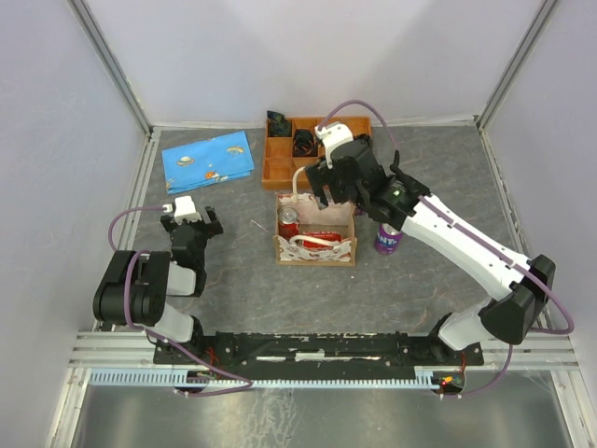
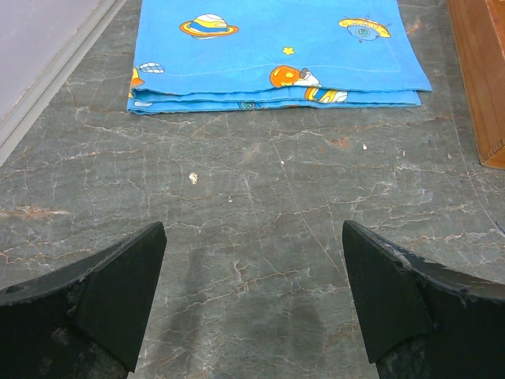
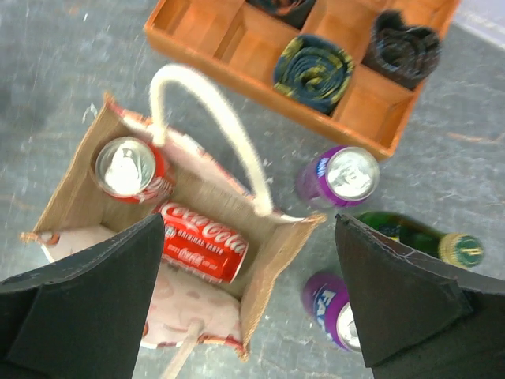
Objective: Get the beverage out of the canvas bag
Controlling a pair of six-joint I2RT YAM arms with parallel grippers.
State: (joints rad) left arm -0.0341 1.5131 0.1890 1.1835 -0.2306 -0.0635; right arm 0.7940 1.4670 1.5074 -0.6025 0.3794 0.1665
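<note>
The canvas bag (image 1: 317,250) stands open at mid-table, cream with a red pattern and a tan inside (image 3: 278,251). In it one red cola can (image 1: 288,221) stands upright (image 3: 126,167) and a second red cola can (image 1: 323,236) lies on its side (image 3: 201,241). A cream handle (image 3: 213,126) arches over the opening. My right gripper (image 1: 354,191) hovers above the bag's right rim, open and empty (image 3: 248,223). My left gripper (image 1: 191,226) is open and empty over bare table (image 2: 252,237), well left of the bag.
Outside the bag, an upright purple can (image 3: 339,178), a second upright purple can and a green bottle (image 3: 418,237) lie to its right. One purple can (image 1: 387,240) shows from above. An orange compartment tray (image 1: 280,159) stands behind; a blue cloth (image 1: 207,161) lies back left.
</note>
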